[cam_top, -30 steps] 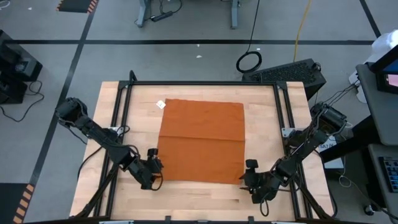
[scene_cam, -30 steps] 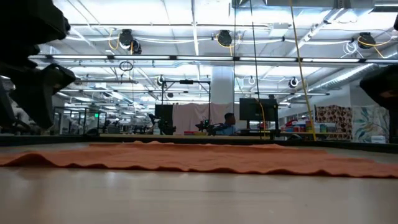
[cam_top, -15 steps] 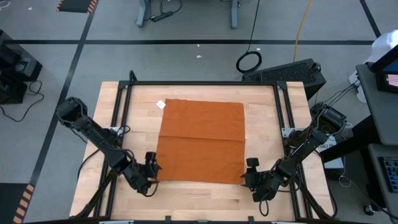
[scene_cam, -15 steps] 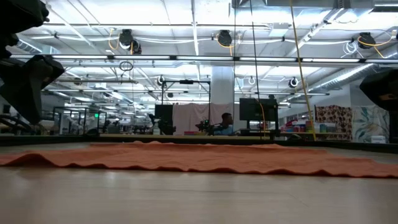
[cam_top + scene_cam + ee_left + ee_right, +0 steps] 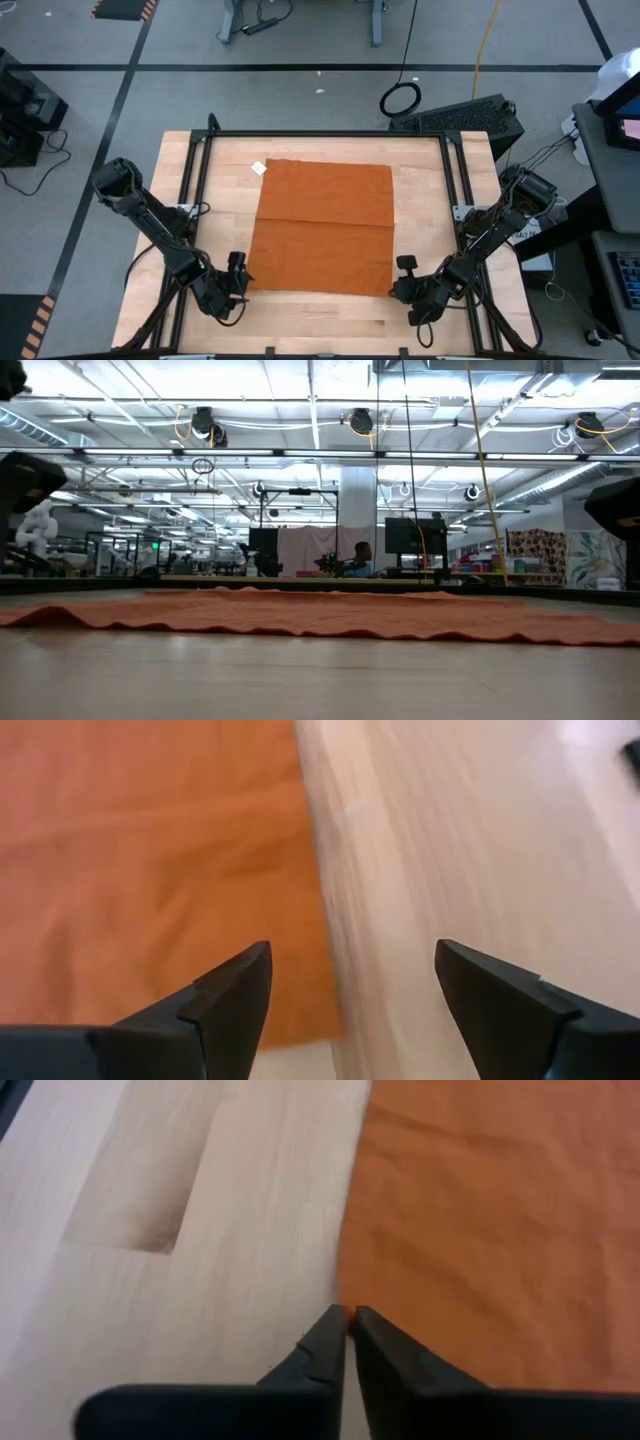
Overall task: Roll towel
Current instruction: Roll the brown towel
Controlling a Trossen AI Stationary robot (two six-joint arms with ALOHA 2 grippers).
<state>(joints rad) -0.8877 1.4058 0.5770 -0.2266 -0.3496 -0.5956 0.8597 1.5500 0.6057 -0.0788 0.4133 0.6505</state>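
The burnt-orange towel (image 5: 322, 227) lies spread flat on the wooden table (image 5: 430, 170), its small white tag (image 5: 258, 168) at the far left corner. It also shows in the low view (image 5: 320, 615). My left gripper (image 5: 234, 276) is open beside the towel's near left corner; in the left wrist view (image 5: 350, 975) its fingers stand on either side of the towel's near edge (image 5: 318, 920). My right gripper (image 5: 404, 272) is shut just right of the near right corner; in the right wrist view (image 5: 348, 1318) its tips sit at the towel's near edge (image 5: 345, 1270). My right gripper's shut fingertips (image 5: 330, 1330) stand right at the towel's right edge (image 5: 350, 1285), near the near right corner. I cannot tell whether they touch the cloth.
A black frame rail (image 5: 320, 135) runs round the table's far and side edges. Bare wood (image 5: 320, 315) lies between the towel and the near edge. A shallow notch (image 5: 130, 1220) shows in the wood on the near side of the towel. A person (image 5: 365, 557) sits far off in the room.
My left gripper has gone toward the table's near edge and slightly left, along the towel's left edge to its near left corner. The towel has stayed flat.
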